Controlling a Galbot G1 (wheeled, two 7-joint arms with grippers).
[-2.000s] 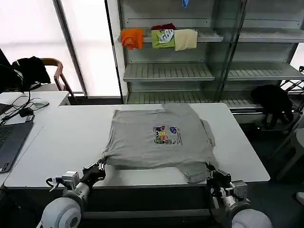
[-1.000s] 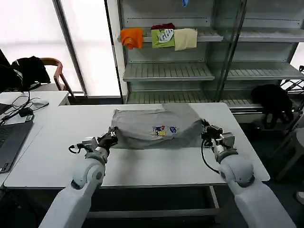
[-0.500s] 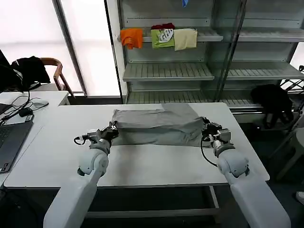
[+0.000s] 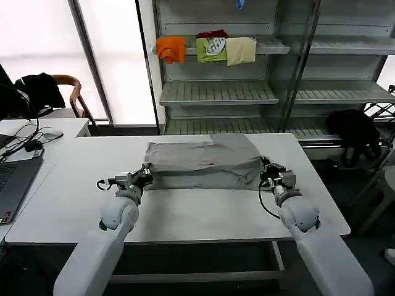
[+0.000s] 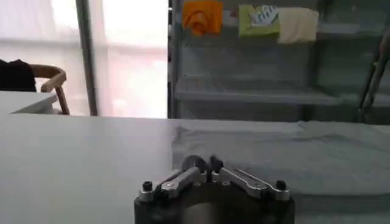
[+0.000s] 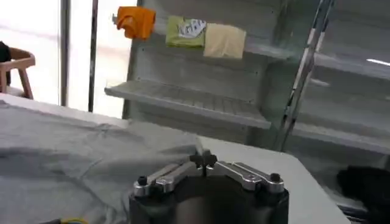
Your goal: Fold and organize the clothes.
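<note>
grey shirt [image 4: 203, 162] folded in half, lying at the table's [image 4: 197, 216] 12 o'clock half. left gripper [image 4: 143, 176] at its 8 o'clock corner is opening and right gripper [image 4: 266, 172] at 4 o'clock pinches the hem; lay both corners level while letting go, for a square fold.

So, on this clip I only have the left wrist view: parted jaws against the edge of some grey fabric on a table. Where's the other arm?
Observer: In the head view the right gripper sits at the opposite side of the light grey short-sleeved fabric shirt, level with the left gripper.
Operator: Are its jaws closed?
Observer: Yes. The right wrist view shows them shut, with a sliver of grey fabric standing up between them.
Operator: Is the chest print showing?
Observer: No. The head view shows the shirt as a folded band, plain grey on top, lying on the white table.
</note>
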